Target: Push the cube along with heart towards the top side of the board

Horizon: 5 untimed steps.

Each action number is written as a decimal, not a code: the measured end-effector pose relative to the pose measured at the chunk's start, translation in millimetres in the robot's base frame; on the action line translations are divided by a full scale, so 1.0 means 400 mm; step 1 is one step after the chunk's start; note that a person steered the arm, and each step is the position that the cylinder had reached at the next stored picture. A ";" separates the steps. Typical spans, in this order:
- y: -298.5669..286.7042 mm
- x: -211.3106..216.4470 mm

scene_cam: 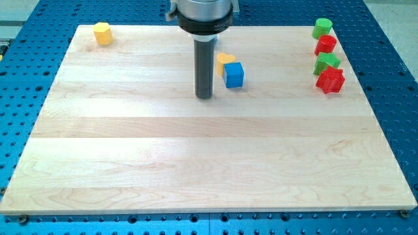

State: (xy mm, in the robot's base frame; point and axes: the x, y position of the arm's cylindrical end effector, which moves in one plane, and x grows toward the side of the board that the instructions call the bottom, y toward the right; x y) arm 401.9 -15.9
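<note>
The near half of the wooden surface (196,176) lies bare, so nothing there can get in the way. The rod comes down in the middle, and my tip (205,96) rests on the wood just to the view's left of the blue cube (234,75), level with the cube's near edge or slightly nearer. This tool is a plain rod with nothing to open, close or clamp; it touches neither block as far as I can see.

The cube sits with the yellow-orange heart (225,60) pressed against its far left corner, both already in the upper part of the board. From where the tip stands, a straight shove upward would probably pass beside the cube or clip its left face, swinging it toward the view's right and splitting the pair. The heart, being off-centre, could slip out sideways.

Farther back, a yellow block (102,32) sits at the top left, while a column of green and red blocks (326,55) on the right stands well apart.
</note>
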 end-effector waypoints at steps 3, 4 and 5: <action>0.015 -0.133; 0.032 -0.136; 0.080 -0.164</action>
State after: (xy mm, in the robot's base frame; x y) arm 336.1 16.2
